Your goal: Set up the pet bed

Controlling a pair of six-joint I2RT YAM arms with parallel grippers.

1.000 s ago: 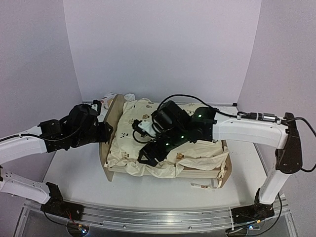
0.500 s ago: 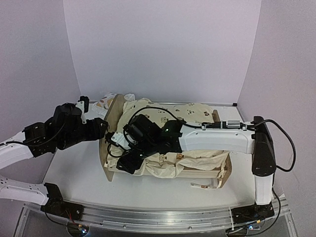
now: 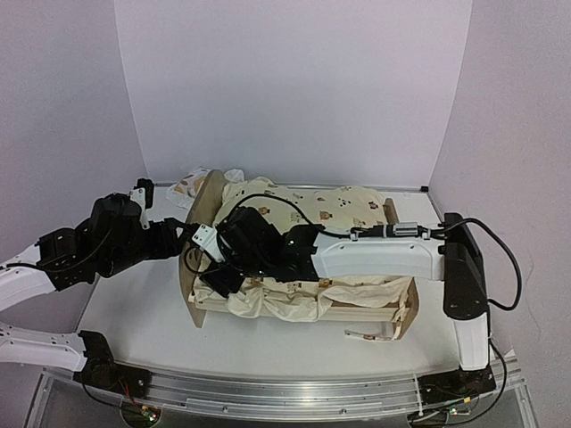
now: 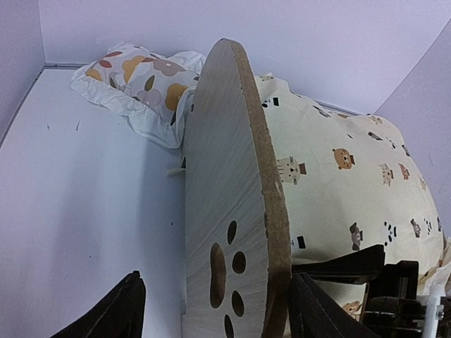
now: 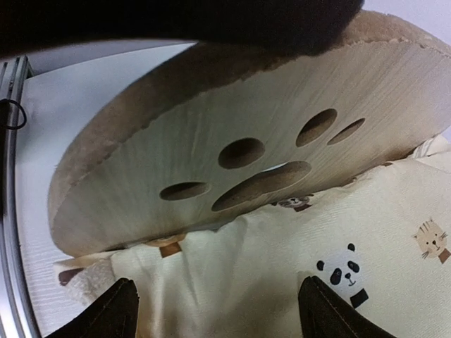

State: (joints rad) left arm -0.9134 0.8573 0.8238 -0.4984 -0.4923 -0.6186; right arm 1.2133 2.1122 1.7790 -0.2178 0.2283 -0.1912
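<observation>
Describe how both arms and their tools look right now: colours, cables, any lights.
Both the left arm and the right arm have white shell links joined by black housings. The right arm carries looping black cables, a silver connector and small green lights. The left tool and the right tool each show two black, wedge-shaped fingers.

right end effector (image 3: 217, 278) → pet bed (image 3: 202, 201) left end | left end effector (image 3: 181, 239) → pet bed left end
</observation>
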